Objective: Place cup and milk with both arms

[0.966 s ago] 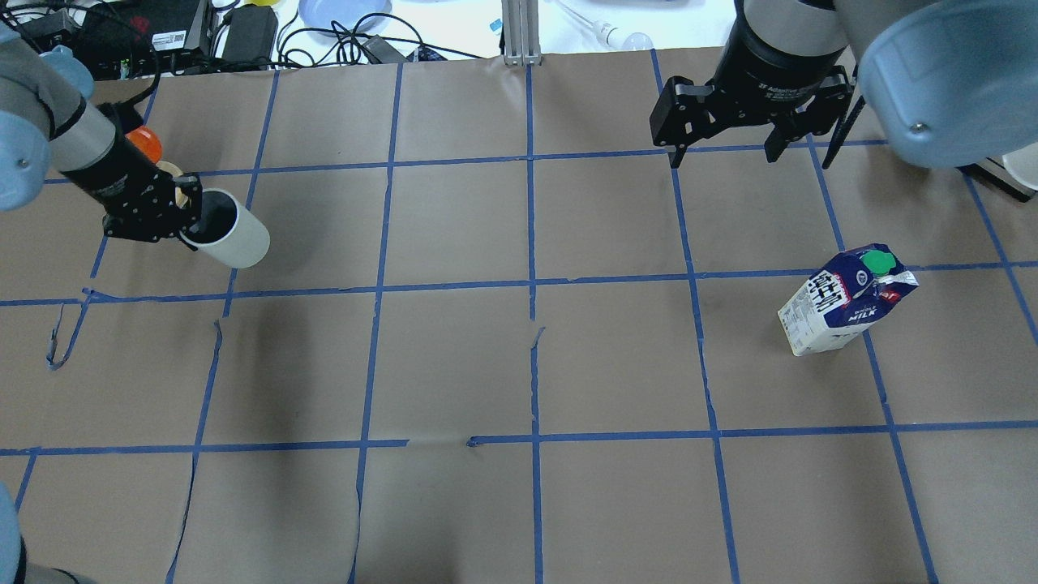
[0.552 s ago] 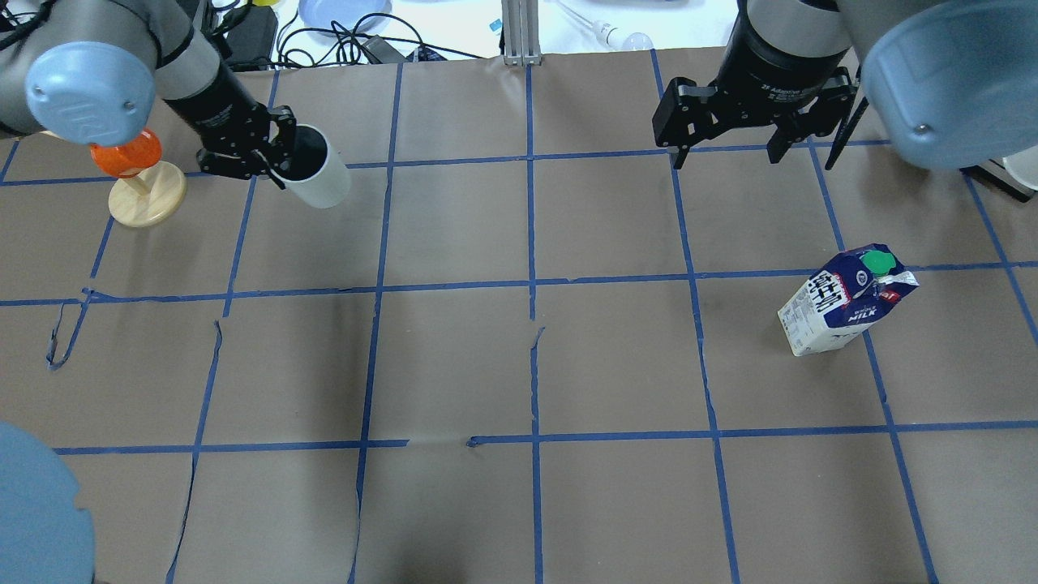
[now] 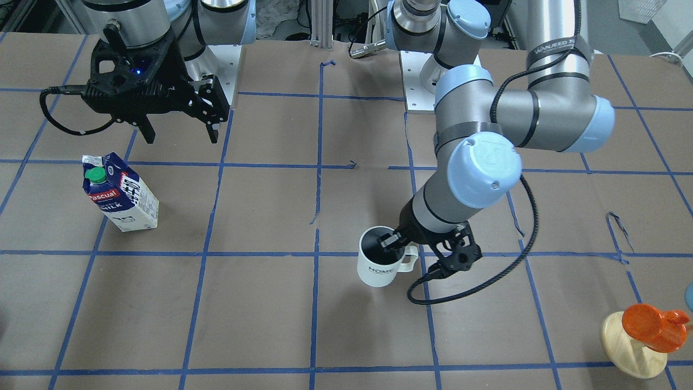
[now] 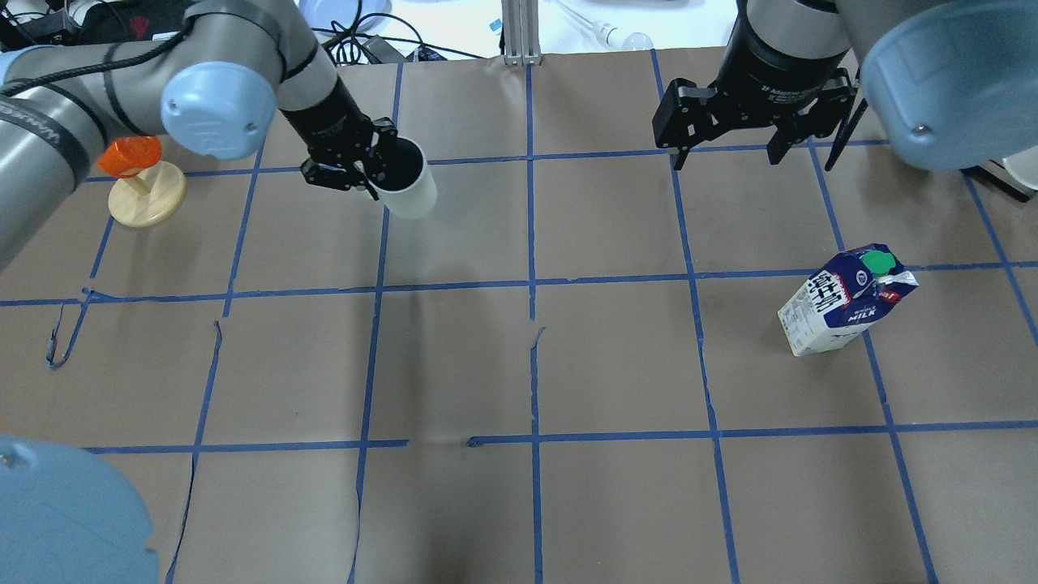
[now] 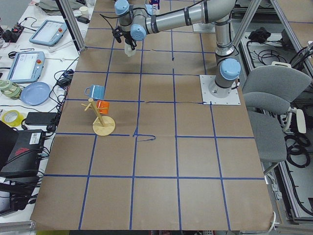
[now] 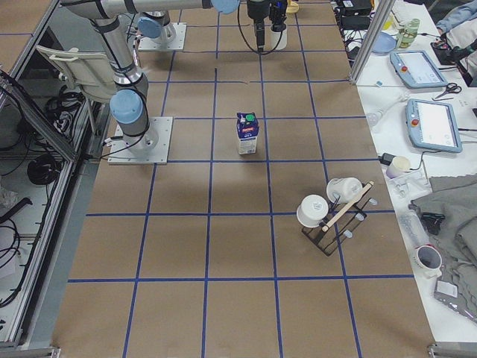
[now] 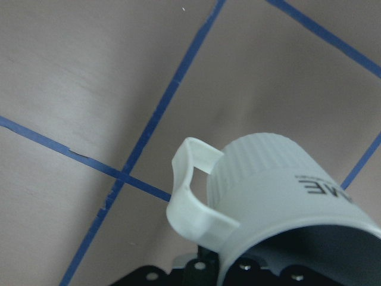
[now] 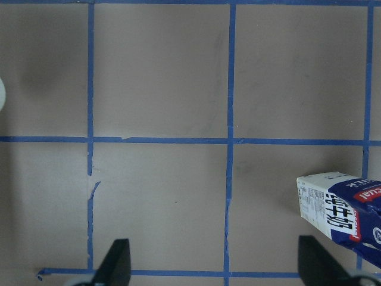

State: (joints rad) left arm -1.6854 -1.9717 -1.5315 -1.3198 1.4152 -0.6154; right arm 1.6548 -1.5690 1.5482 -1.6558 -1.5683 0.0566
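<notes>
The milk [image 3: 122, 199] reads "Pascual" and "MILK"; the cup [image 3: 380, 270] reads "HOME"

The cup [image 3: 378, 269] is white outside and dark grey inside, with small black letters; the milk carton [image 3: 122, 199] is dark blue and white, with a green cap and a red label; the table [image 3: 260, 206] is brown, with a grid of blue lines.
</notes>
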